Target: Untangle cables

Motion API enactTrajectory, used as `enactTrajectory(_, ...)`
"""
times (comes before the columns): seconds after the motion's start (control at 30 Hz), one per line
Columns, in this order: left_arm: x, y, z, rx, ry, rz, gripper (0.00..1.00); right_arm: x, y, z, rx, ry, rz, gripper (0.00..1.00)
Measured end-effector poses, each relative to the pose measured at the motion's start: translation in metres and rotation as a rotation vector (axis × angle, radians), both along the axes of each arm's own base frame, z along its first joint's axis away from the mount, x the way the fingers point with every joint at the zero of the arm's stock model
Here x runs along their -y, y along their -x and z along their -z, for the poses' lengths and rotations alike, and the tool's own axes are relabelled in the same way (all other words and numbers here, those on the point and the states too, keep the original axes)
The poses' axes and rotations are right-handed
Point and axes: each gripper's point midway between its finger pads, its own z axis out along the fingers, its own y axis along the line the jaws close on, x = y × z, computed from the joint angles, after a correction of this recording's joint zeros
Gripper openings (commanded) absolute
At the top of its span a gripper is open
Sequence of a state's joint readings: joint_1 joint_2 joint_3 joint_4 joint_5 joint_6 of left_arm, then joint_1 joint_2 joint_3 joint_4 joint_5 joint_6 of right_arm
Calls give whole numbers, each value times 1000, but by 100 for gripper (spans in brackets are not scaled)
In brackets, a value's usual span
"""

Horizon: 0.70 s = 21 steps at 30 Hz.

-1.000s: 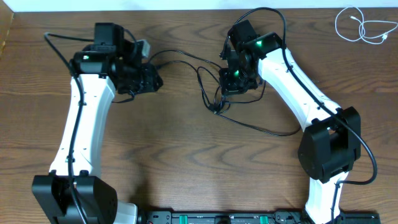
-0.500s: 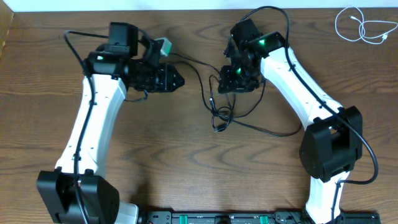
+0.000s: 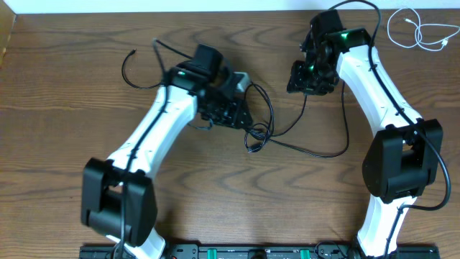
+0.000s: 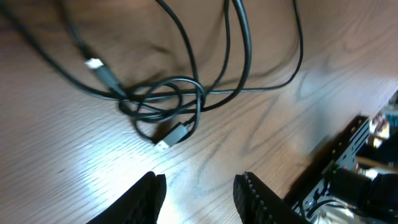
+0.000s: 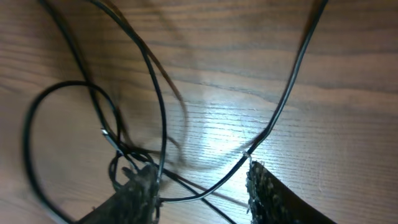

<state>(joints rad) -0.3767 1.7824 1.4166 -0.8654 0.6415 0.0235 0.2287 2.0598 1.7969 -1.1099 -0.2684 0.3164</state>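
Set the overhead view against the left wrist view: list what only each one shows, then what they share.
Overhead only: the white cable, coiled in the picture's top right corner, far from the tangle, and the right gripper, away from the knot.
Left wrist only: the left gripper close up, jaws apart with nothing between them, and two metal-tipped plug ends at the knot.
Both: the black cables looped into a knot on the wooden table.

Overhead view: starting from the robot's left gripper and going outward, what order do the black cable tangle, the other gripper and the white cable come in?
1. Black cable tangle, just below and right of the left gripper.
2. Right gripper, farther right, toward the top.
3. White cable, far top-right corner.
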Motion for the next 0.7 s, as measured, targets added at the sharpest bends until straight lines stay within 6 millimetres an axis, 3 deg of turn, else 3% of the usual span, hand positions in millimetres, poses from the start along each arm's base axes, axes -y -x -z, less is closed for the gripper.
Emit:
enactTrajectory(0.13, 13, 9, 20, -12, -63, 49, 46, 6, 7, 11, -28, 23, -3, 47)
enactTrajectory(0.37, 8, 7, 29, 20, -117, 79, 50, 11, 13, 18, -46, 35, -17, 49)
enactTrajectory(0.57, 16, 17, 32, 120, -115, 290, 50, 11, 15, 22, -52, 39, -29, 51)
enactTrajectory(0.7, 29, 17, 51, 199, -159, 431, 50, 11, 15, 22, -50, 42, -38, 51)
